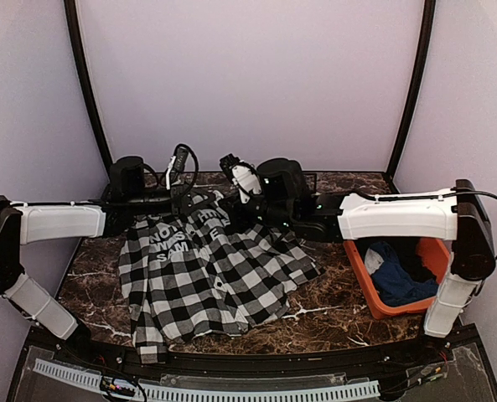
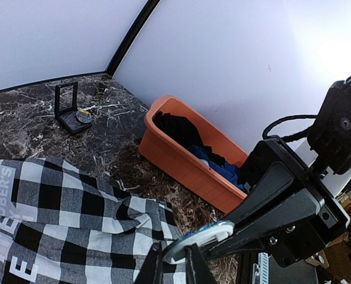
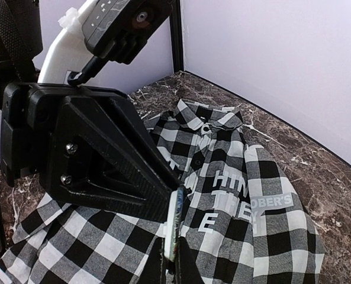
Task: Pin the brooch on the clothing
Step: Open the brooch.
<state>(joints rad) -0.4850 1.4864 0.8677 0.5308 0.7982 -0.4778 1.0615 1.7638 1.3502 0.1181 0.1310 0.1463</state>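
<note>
The left jaws and the right jaws are both narrowed onto the brooch (image 2: 197, 239), pinching it between them. It hangs above the checked shirt (image 1: 206, 276), which is spread on the surface (image 1: 332, 314).

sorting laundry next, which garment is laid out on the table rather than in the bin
The black-and-white checked shirt with white lettering lies spread on the table; the dark blue garment sits bunched in the orange bin.

Count: 1 checked shirt (image 1: 206, 268). Above shirt: 1 brooch (image 2: 199, 239), 2 grippers, i.e. left gripper (image 2: 175, 266) and right gripper (image 3: 170, 266). Right of shirt: 1 orange bin (image 1: 361, 280), 1 blue garment (image 1: 395, 280), 1 black garment (image 2: 175, 127). Beyond shirt: 1 small open black box (image 2: 71, 123)
</note>
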